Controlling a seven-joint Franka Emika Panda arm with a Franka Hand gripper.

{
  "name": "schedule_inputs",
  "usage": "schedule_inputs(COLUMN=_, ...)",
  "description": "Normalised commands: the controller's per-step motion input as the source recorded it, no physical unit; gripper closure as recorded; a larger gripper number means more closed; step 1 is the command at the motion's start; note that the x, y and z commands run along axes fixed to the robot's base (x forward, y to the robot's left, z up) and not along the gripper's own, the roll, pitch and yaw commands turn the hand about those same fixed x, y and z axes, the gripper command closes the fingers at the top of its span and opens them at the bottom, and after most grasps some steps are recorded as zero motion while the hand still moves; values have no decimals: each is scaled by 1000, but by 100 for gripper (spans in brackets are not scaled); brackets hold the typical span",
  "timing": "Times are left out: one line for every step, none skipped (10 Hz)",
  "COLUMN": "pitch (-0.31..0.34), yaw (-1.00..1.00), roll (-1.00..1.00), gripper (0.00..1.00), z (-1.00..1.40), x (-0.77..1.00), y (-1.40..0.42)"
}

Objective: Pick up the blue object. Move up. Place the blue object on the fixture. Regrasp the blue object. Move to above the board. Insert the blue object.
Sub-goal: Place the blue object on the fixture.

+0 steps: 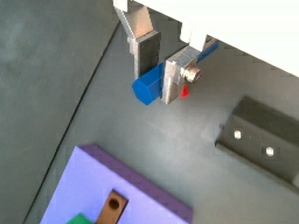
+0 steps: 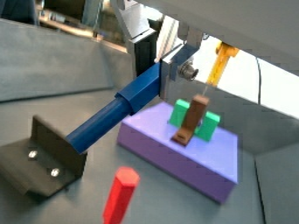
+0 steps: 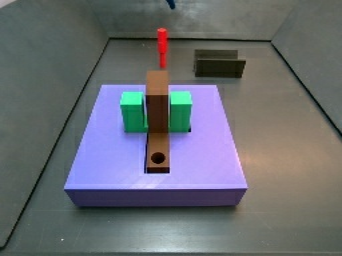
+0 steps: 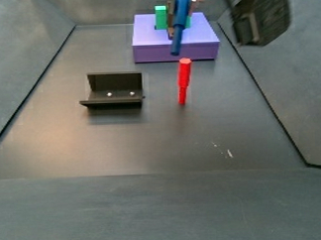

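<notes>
One blue peg (image 2: 114, 112) is clamped between the gripper (image 1: 163, 80) fingers, held near its upper end and hanging clear of the floor, touching nothing else. In both wrist views you see the silver plates pressed against its sides, so the jaws are closed on it. In a side view the peg (image 4: 180, 14) hangs slanted, up above the near edge of the purple board (image 4: 174, 47), at about 12 o'clock from the red peg (image 4: 185, 80).

Judging by this, you are in the lift, with the fixture placement next. The fixture (image 4: 113, 90) sits on the floor at about 9 o'clock from the red peg, well apart from the board. Carry the peg across high enough that its lower tip clears the red peg, or route around that peg altogether. Line the blue peg up over the fixture's open recess before you descend, and come down slowly. Let go only once it rests there, because a slanted peg may roll or slip. The green blocks (image 3: 134, 110) and brown strip (image 3: 158, 125) matter later.
</notes>
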Motion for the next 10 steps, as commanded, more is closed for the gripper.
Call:
schedule_inputs(pitch=0, yaw=49, roll=-49, gripper=100, z=-89, x=217, y=74)
schedule_inputs(pitch=-49, yaw=49, roll=-94, gripper=100, z=0, x=146, y=-46)
schedule_inputs(pitch=-174, yaw=220, roll=-229, gripper=100, z=-329, x=900, y=0)
schedule_inputs(pitch=-180, yaw=191, roll=-240, gripper=100, z=-349, x=926, y=0)
schedule_inputs(pitch=-209, yaw=71, roll=-180, gripper=100, z=-346, x=1000, y=-131)
schedule_inputs(pitch=-211, yaw=31, roll=-151, gripper=100, z=-377, x=1000, y=-123)
schedule_inputs(pitch=-203, yaw=0, roll=-129, gripper=100, z=-411, x=1000, y=-34)
schedule_inputs(pitch=-154, yaw=0, roll=-97, gripper=100, z=-406, x=1000, y=0)
schedule_inputs(pitch=-106, yaw=0, roll=-17, gripper=100, z=-363, x=1000, y=0)
schedule_inputs(pitch=-60, yaw=0, roll=0, gripper=100, z=-311, x=1000, y=0)
